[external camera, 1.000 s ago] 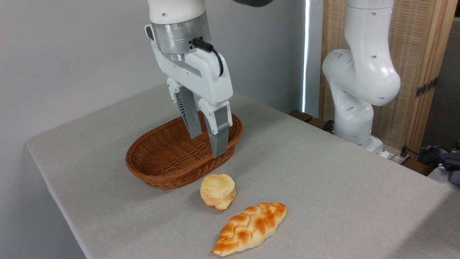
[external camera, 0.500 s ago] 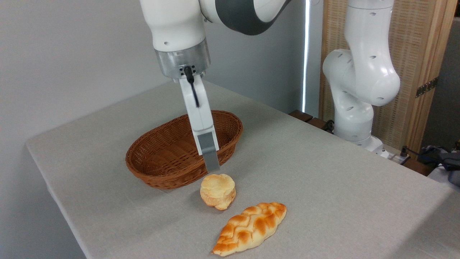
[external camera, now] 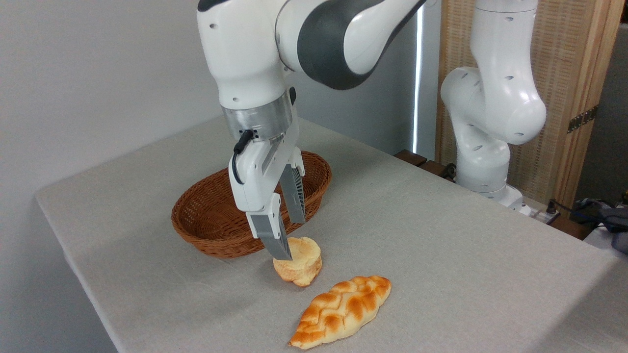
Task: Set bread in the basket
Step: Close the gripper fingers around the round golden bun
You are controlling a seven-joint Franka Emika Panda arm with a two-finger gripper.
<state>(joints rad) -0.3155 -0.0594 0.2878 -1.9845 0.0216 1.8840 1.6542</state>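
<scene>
The bread (external camera: 300,264), a small round pale golden bun, lies on the grey table just in front of the basket. The basket (external camera: 216,215) is an oval reddish-brown wicker one with nothing inside that I can see. My gripper (external camera: 293,239) is open and hangs just above the bun's near-left top edge. One finger (external camera: 274,238) reaches down in front of the bun and overlaps its left top edge; the other finger (external camera: 295,196) stands behind, over the basket's near rim. Nothing is held between them.
A longer braided golden-brown loaf (external camera: 342,311) lies on the table in front of the bun, to its right. A second white robot arm (external camera: 490,103) stands at the back right beyond the table edge. The table's left edge (external camera: 68,255) is well away from the basket.
The gripper has come almost straight down towards the bun. Its wrist has turned, so both fingers show again.
</scene>
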